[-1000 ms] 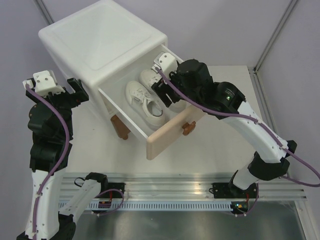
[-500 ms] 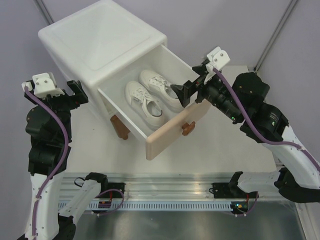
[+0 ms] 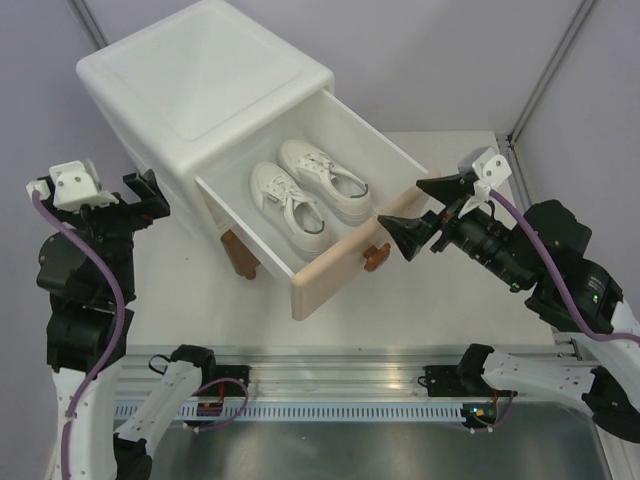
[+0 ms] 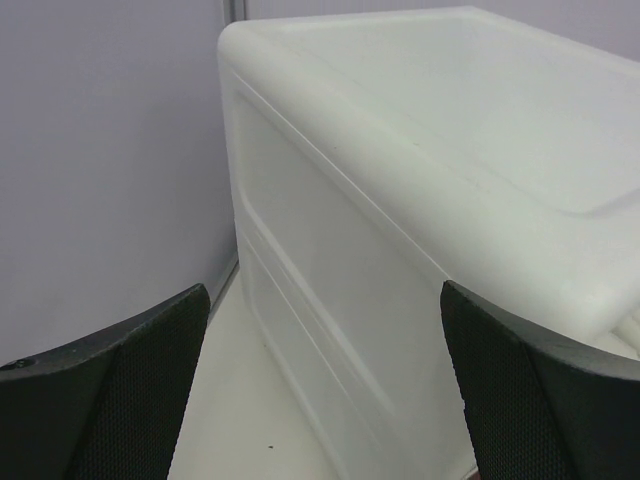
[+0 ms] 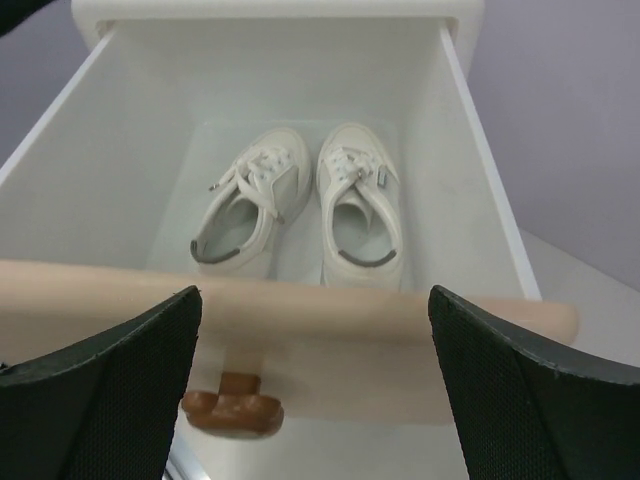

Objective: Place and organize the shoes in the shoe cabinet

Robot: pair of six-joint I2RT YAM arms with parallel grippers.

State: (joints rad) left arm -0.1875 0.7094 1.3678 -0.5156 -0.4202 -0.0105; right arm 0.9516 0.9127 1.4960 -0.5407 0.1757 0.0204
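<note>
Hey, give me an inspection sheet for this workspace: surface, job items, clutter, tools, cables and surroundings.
Surface: white table, carrying the cabinet.
Job's things: shoe cabinet with its upper drawer pulled out; white sneakers lie side by side inside it. Black shoes: nothing seen.
Clutter: nothing seen.
Tools: left tool open and empty, beside the cabinet; right tool open and empty, in front of the drawer.
Cables: purple cables run along both arms.
Surroundings: grey walls; metal rail at the near edge.

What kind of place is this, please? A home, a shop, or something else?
Probably a robotics test cell, not a home: two arms are mounted on a metal rail, and plain panel walls enclose the white table holding the shoe cabinet.
</note>
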